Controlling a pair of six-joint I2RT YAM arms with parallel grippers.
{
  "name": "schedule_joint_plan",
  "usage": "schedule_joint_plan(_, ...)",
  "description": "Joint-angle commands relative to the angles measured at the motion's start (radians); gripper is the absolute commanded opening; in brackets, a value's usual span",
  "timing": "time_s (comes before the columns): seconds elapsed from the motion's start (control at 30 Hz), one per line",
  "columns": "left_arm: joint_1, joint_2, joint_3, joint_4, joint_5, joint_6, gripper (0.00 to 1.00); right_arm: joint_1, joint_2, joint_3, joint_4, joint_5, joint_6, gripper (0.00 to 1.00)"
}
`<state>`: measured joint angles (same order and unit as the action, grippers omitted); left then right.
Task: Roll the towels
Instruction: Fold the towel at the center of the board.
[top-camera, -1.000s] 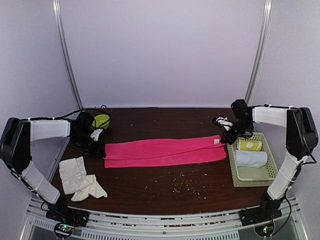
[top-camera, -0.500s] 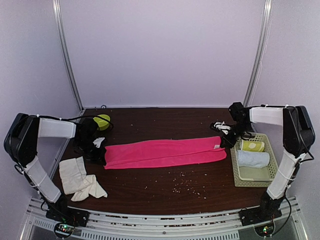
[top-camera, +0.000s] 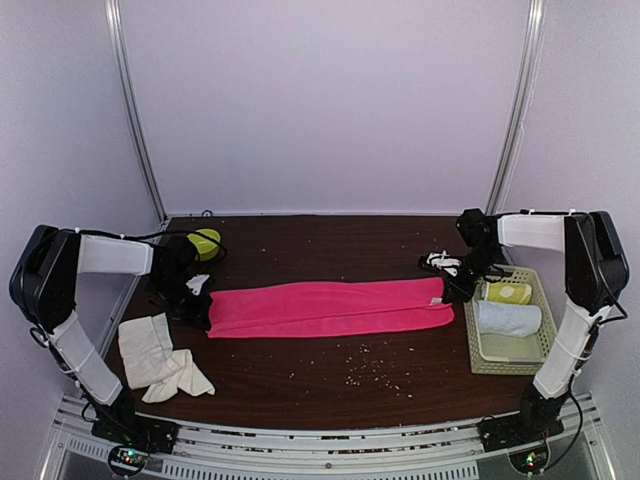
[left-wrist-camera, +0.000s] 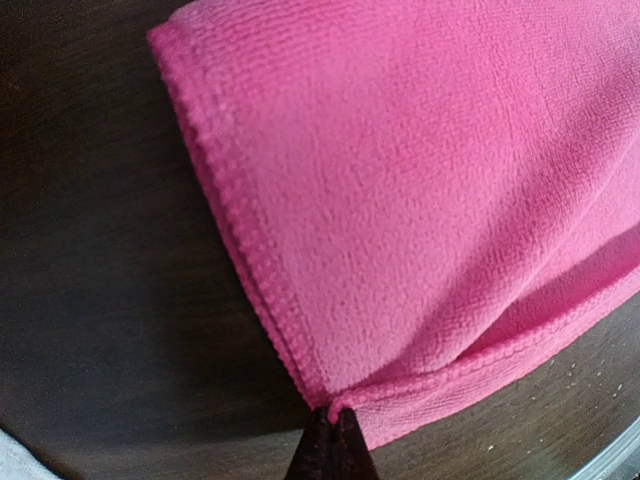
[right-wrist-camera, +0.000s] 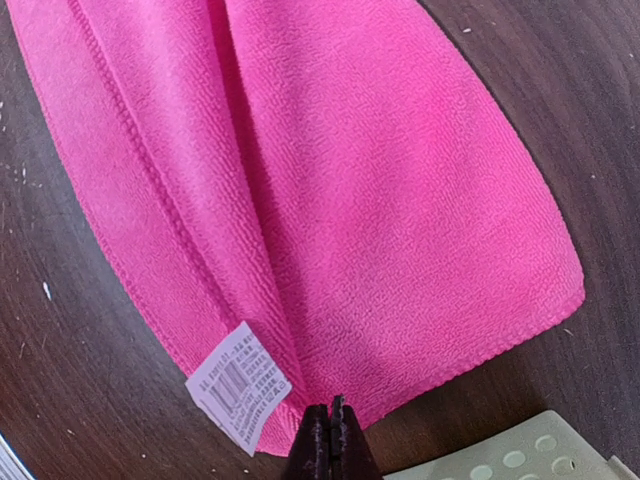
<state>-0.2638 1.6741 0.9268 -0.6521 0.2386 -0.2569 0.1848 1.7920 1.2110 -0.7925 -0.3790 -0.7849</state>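
Left wrist, right wrist: left gripper (left-wrist-camera: 331, 445) and right gripper (right-wrist-camera: 329, 432) are pinched shut on the pink towel (top-camera: 330, 305) ends — I'd pull it taut and flat before rolling.

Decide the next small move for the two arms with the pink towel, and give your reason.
Probably open the left gripper and right gripper: both are pinched shut on the ends of the pink towel, which lies flat as a long folded strip. Once released, rolling could start from one end.
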Motion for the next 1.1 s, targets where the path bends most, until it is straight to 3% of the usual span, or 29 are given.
schedule_joint_plan(0.0, 0.001, -0.007, 0.019, -0.02, -0.06, -0.011, 0.0, 0.002, -0.008, -0.004, -0.105, -0.013, -0.099, 0.0)
schedule_joint_plan(0.3, 0.0, -0.105, 0.054, -0.042, -0.005, -0.017, 0.0, 0.012, -0.039, -0.011, -0.188, -0.064, -0.183, 0.0)
schedule_joint_plan(0.53, 0.001, -0.091, 0.051, -0.069, -0.046, -0.014, 0.0, 0.012, -0.051, -0.011, -0.234, -0.071, -0.221, 0.0)
schedule_joint_plan(1.07, 0.001, -0.005, 0.031, -0.06, 0.044, -0.002, 0.0, 0.015, -0.076, -0.025, -0.289, -0.073, -0.277, 0.0)
